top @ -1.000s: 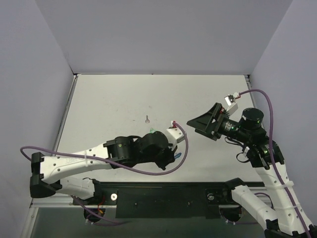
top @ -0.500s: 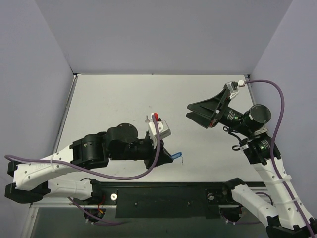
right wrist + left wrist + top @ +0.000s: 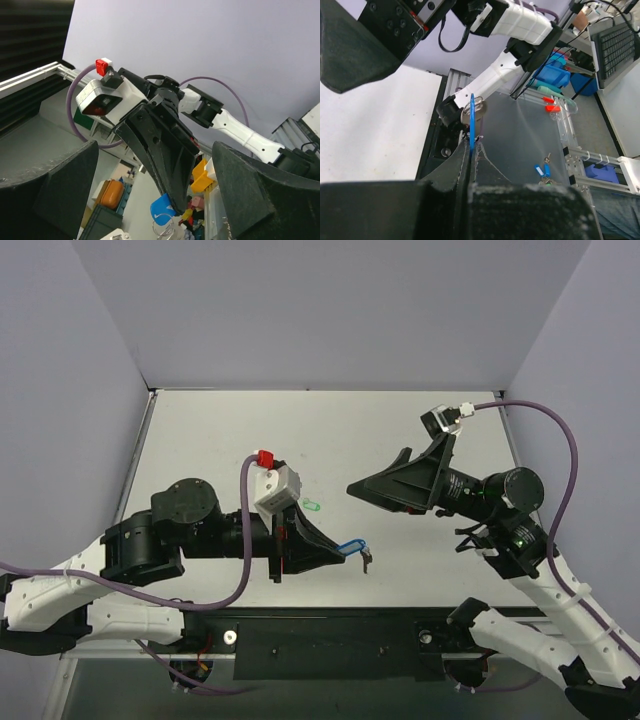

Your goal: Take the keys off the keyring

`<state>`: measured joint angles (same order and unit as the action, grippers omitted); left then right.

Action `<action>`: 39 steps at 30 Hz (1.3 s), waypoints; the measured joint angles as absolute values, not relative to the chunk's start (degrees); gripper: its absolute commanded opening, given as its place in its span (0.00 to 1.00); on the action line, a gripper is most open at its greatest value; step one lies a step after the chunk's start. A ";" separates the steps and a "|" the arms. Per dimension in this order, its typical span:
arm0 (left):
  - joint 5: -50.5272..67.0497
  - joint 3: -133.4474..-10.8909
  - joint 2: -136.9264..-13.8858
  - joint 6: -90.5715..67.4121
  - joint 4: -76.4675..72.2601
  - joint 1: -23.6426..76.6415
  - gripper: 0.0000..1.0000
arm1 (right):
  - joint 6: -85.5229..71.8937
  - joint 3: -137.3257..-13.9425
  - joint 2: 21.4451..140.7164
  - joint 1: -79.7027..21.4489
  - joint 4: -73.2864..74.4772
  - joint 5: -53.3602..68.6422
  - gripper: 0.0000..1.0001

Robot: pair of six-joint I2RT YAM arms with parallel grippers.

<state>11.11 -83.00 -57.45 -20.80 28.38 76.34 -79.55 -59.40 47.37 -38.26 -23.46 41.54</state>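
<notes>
My left gripper (image 3: 336,549) is shut on the blue keyring (image 3: 351,545) and holds it up off the table, pointing right. One small silver key (image 3: 366,560) hangs from the ring's far end. The second key is not in view. In the left wrist view the ring (image 3: 472,122) shows edge-on between the closed fingers, with the key (image 3: 476,110) at its tip. My right gripper (image 3: 358,492) is open and raised, up and to the right of the ring. In the right wrist view its fingers (image 3: 50,200) stand wide on both sides of the ring (image 3: 162,206).
A small green loop (image 3: 312,507) lies on the white table (image 3: 220,430) just behind my left wrist. The black rail (image 3: 330,640) runs along the table's near edge. Purple cables loop round both wrists.
My left arm has lifted and turned its gripper level, carrying the keyring with the key off the table. My right gripper has moved up and left towards the ring, still open.
</notes>
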 measured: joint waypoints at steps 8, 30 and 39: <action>12.25 -83.53 -56.69 -20.91 25.32 76.31 0.00 | -81.12 -60.38 50.85 -44.47 -28.82 38.92 0.90; 10.61 -88.58 -57.25 -20.60 23.77 70.96 0.00 | -84.09 -60.53 49.58 -52.16 -33.43 34.79 0.88; 16.12 -88.58 -58.06 -22.52 23.70 65.80 0.00 | -82.35 -60.10 49.17 -53.36 -32.60 31.90 0.86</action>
<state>16.12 -88.58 -58.06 -22.52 23.70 65.80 -82.35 -60.10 49.17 -53.36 -32.60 31.90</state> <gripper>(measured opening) 0.030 0.870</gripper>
